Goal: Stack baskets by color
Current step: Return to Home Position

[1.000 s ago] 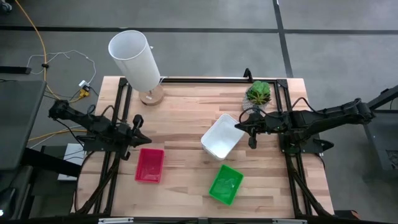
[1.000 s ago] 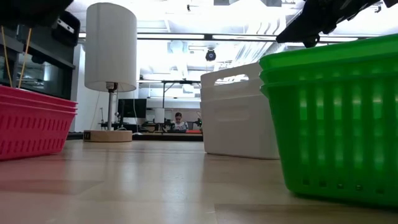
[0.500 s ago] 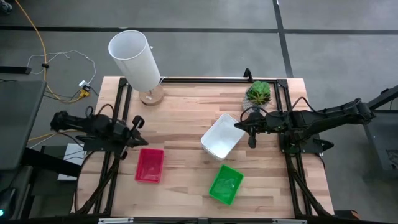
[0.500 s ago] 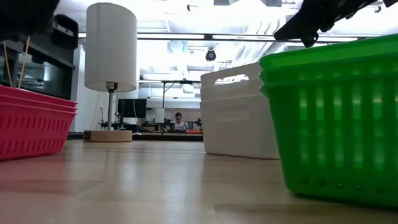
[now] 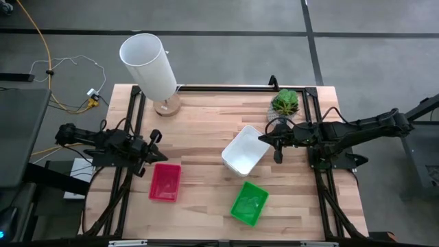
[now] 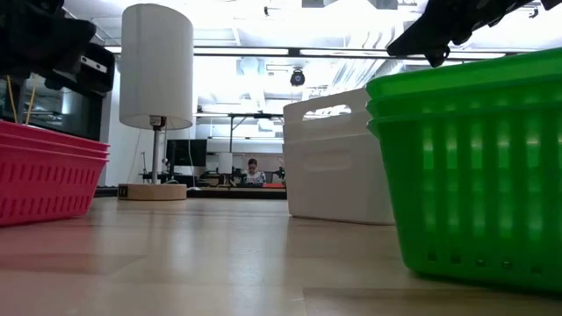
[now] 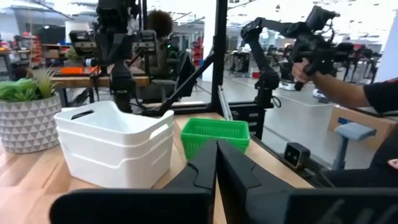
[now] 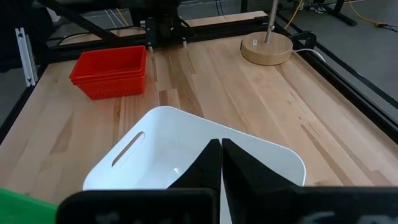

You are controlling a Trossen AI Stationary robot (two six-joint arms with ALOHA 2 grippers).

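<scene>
White baskets point(image 5: 241, 154) lie just beneath right fingers point(image 8: 208, 168).

We get bright, even overhead light on the table point(image 5: 206, 120) in the high view; shadows soft and short. Low view: ceiling lights point(image 6: 255, 31) blown out to white glare, green baskets point(image 6: 474, 167) glow backlit, faint sheen on the tabletop. Wrist views evenly lit.
</scene>
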